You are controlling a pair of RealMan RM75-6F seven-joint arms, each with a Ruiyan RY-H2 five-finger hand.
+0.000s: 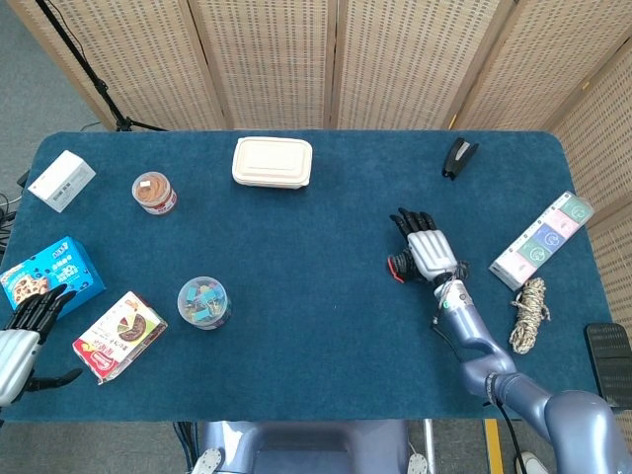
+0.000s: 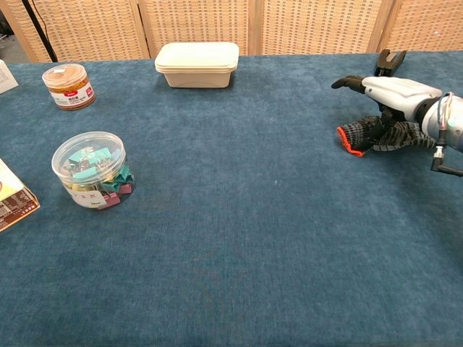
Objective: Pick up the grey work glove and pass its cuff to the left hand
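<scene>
Right of centre in the head view, the right robot hand (image 1: 427,251) lies over the grey work glove (image 2: 376,135) on the blue bench (image 1: 316,326). Its thumb seems tucked under the glove, pinching it, though the grip is partly hidden. The glove's orange-edged cuff (image 2: 347,139) points toward frame left. At the lower left edge, the left robot hand (image 1: 22,334) hangs with fingers apart, holding nothing.

Taking the lidded container (image 1: 272,162) at the desk's (image 1: 316,326) back edge as landmark: the small jar (image 1: 155,193) sits to its left, the tub of clips (image 1: 203,302) nearer the front-left, the stapler (image 1: 457,157) far right, and the glove (image 2: 372,136) front-right under the right hand (image 1: 427,251).
</scene>
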